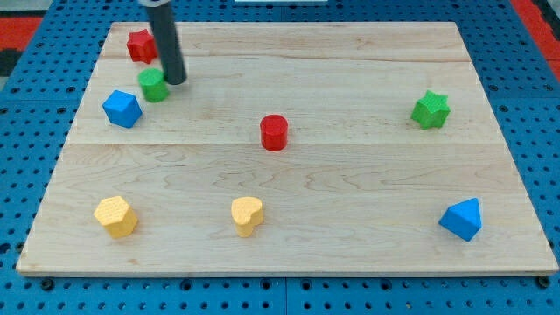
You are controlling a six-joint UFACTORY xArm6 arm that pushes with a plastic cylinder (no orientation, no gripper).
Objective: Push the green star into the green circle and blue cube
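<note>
The green star (430, 109) lies near the view's right edge of the wooden board (350, 219). The green circle (153, 85) and the blue cube (122, 108) sit close together at the upper left, far from the star. My tip (175, 80) rests on the board just right of the green circle, touching or almost touching it. The rod rises from there to the view's top.
A red star (140, 45) lies at the top left, behind the rod. A red cylinder (274, 132) stands mid-board. A yellow hexagon-like block (115, 216) and a yellow heart (247, 215) lie near the bottom. A blue triangle-like block (461, 219) is bottom right.
</note>
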